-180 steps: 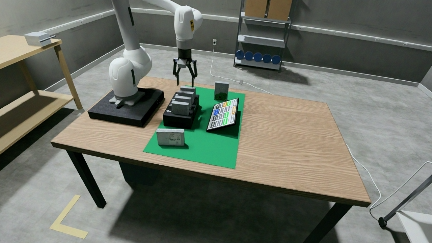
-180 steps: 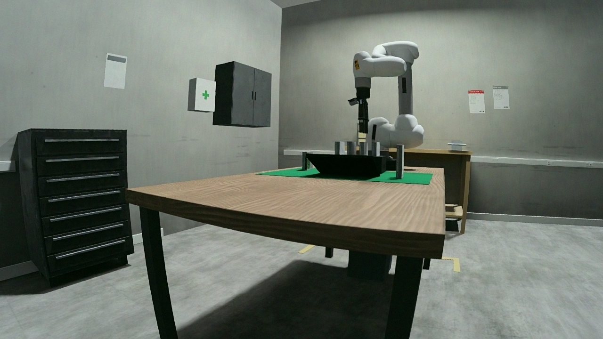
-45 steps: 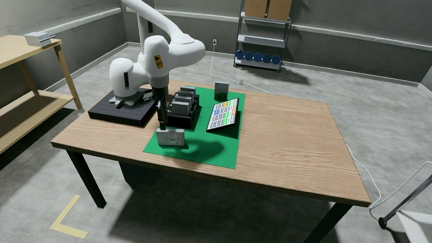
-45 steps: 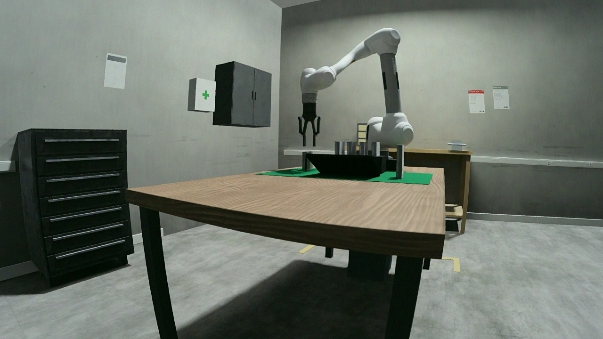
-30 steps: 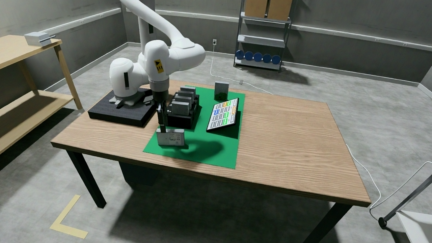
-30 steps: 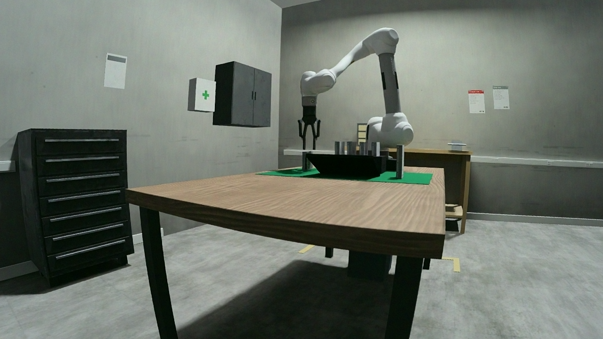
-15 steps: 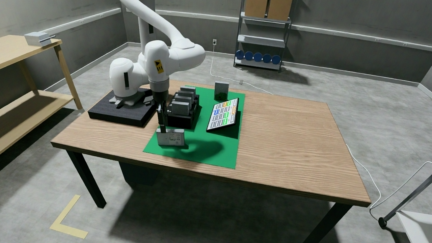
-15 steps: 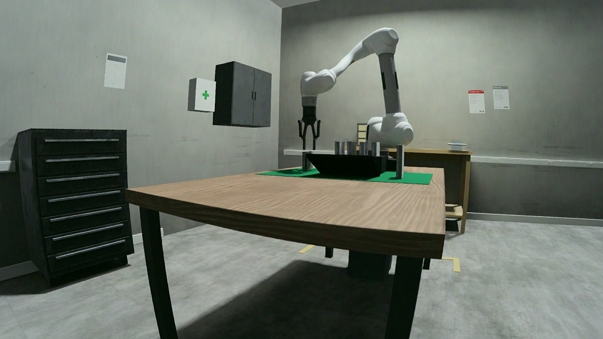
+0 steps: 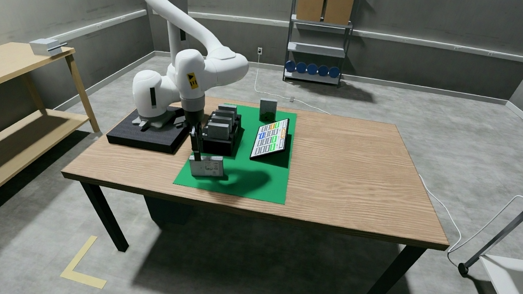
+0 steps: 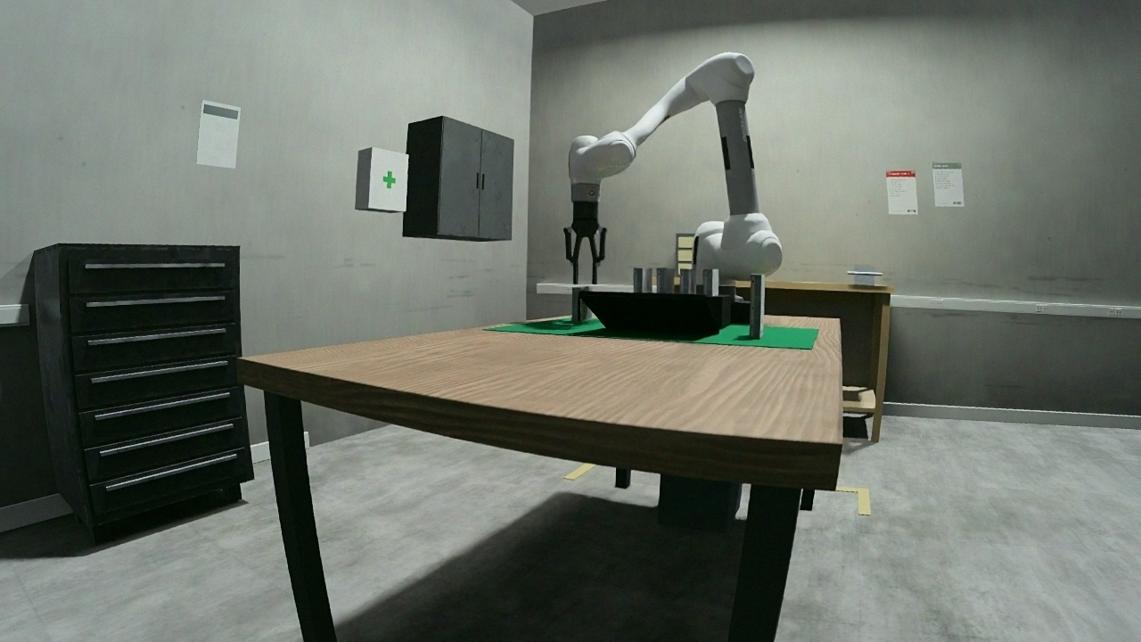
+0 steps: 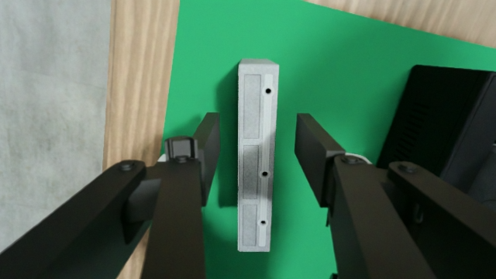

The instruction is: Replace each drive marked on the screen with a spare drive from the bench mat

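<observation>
A grey spare drive [image 9: 206,166] [image 10: 576,305] [image 11: 257,155] stands on its long edge near the front left of the green mat [image 9: 255,182] [image 10: 782,338] [image 11: 329,58]. My gripper [image 9: 197,155] [image 10: 585,279] [image 11: 257,132] is open and straddles the drive's top edge, with a gap on both sides. The black dock [image 9: 219,144] [image 11: 434,116] stands just behind it and holds several upright drives [image 9: 218,130] [image 10: 674,279]. The screen [image 9: 269,138] leans to the dock's right. A second spare drive [image 9: 268,109] [image 10: 756,305] stands at the mat's far edge.
The arm's black base block [image 9: 146,136] sits on the wooden table [image 9: 347,164] left of the mat. The table's left edge runs close beside the drive in the wrist view. A wooden shelf [image 9: 21,62] stands further left.
</observation>
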